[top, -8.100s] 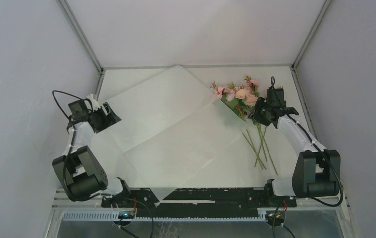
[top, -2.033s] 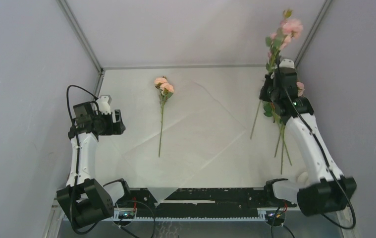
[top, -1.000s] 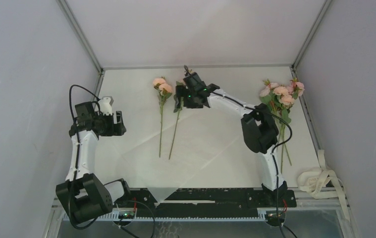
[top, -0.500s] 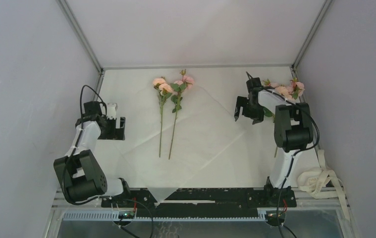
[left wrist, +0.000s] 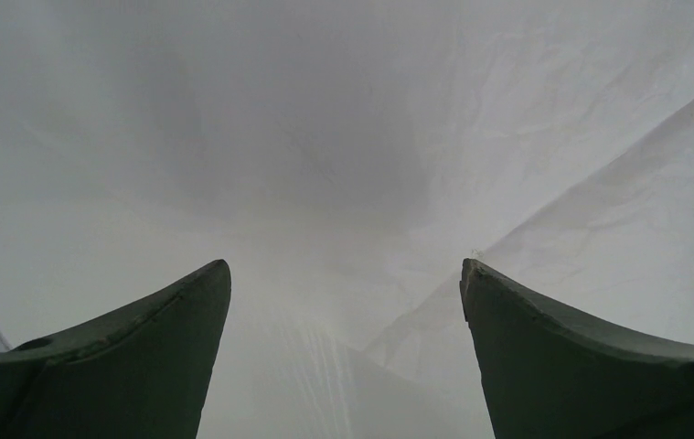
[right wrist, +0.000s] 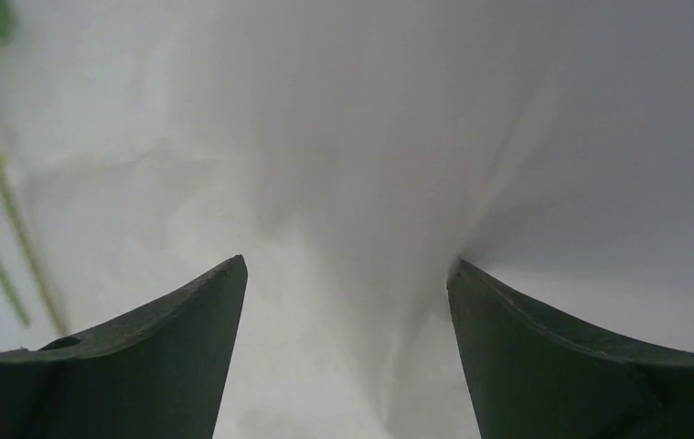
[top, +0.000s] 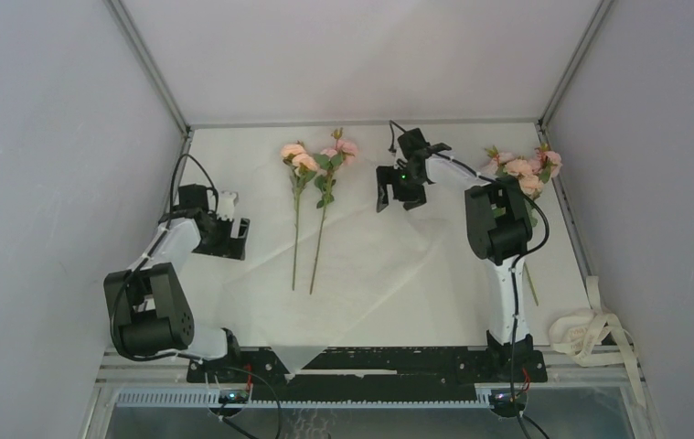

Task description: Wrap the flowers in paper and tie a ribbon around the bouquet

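Pale pink long-stemmed roses: two lay on creased translucent white paper sheet; remaining bunch far right. Laying-out step. Left gripper, right gripper gaped wide, empty. Next move: right likely fetches another stem.

Lab cell: grey walls, alu frame, white table.

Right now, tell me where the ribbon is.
In the top view the ribbon lies in a loose heap at the near right edge of the table, just right of the right arm's base and off the paper.
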`<state>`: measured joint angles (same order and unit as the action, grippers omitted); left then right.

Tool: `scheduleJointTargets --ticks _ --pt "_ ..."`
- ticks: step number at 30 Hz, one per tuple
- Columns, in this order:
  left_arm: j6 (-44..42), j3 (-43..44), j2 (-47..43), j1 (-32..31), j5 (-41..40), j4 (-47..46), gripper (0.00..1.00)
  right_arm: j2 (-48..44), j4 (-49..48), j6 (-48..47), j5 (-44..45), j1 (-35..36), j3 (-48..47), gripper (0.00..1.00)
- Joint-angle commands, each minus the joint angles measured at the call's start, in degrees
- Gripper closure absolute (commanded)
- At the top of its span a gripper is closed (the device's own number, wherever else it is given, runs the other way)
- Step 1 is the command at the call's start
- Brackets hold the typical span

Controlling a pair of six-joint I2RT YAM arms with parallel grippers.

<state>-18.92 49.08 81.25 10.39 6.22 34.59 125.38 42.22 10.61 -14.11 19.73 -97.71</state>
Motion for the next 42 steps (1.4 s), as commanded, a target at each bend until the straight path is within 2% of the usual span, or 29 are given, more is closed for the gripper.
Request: scheduleJointTargets --ticks 1,3,6,10,14,18,23,25,26,27,28,30,31,36,39,42 --pt "0.37 -1.76 0.78 -0.54 1.33 -1.78 0.0 1.81 -2.82 3.45 -15.24 1.95 0.81 0.13" --pt "0.48 -1.55 1.29 -0.63 1.5 -1.61 0.0 0.32 -6.96 5.47 -20.38 1.89 3.06 0.19" --pt "0.63 -1.45 1.46 -0.94 1.64 -1.86 0.0 -1.99 -10.42 7.51 -25.49 1.86 5.06 0.44" --pt "0.12 -1.38 0.55 -1.01 2.24 -1.07 0.0 -6.63 -11.8 8.04 -25.6 0.89 7.67 0.75" --pt "-1.39 0.14 -3.3 -0.99 5.18 1.61 0.0 -11.86 -9.72 6.41 -20.8 -2.49 10.41 0.99" --pt "-5.23 1.61 -6.86 -3.3 9.2 6.3 0.0 -14.72 -4.16 0.67 -17.9 -7.71 12.87 1.0" --pt "-8.05 1.33 -10.27 -13.83 9.98 9.86 0.0 -11.47 5.45 -7.08 -10.78 -13.18 7.3 0.98" --pt "-7.45 2.42 -10.18 -15.45 9.95 9.95 0.0 -9.26 10.24 -6.82 -6.4 -13.78 2.99 0.86" --pt "-6.65 3.5 -9.85 -15.61 9.83 10.39 0.0 -9.01 12.11 -6.59 -4.04 -14.01 1.68 0.74" --pt "-5.79 5.14 -9.44 -15.58 9.26 11.46 0.0 -9.5 13.91 -5.96 -1.21 -14.53 0.95 0.58" --pt "-5.05 6.83 -9.2 -15.58 9.08 12.87 0.0 -10.97 14.93 -4.82 2.78 -15.62 0.9 0.47" --pt "-4.39 9.47 -9.88 -15.6 10.95 15.44 0.0 -15.78 14.22 -1.96 10.95 -18.76 1.66 0.37" --pt "-4.45 10.26 -10.7 -15.58 12.24 16.07 0.0 -18.86 12.93 -0.86 13.53 -21.1 2.26 0.35" --pt "-0.88 12.88 -12.12 -15.59 14.42 13.96 0.0 -32.12 1.64 1.09 24.54 -27.46 12.7 0.41" --pt "2.37 13.4 -10.91 -15.58 12.85 11.19 0.0 -31.28 2.54 0.41 24.5 -29.49 15.37 0.55" --pt "4.04 12.5 -10.91 -15.6 13.26 7.85 0.0 -27.26 6.49 0.7 24.61 -31.64 14.5 0.62"
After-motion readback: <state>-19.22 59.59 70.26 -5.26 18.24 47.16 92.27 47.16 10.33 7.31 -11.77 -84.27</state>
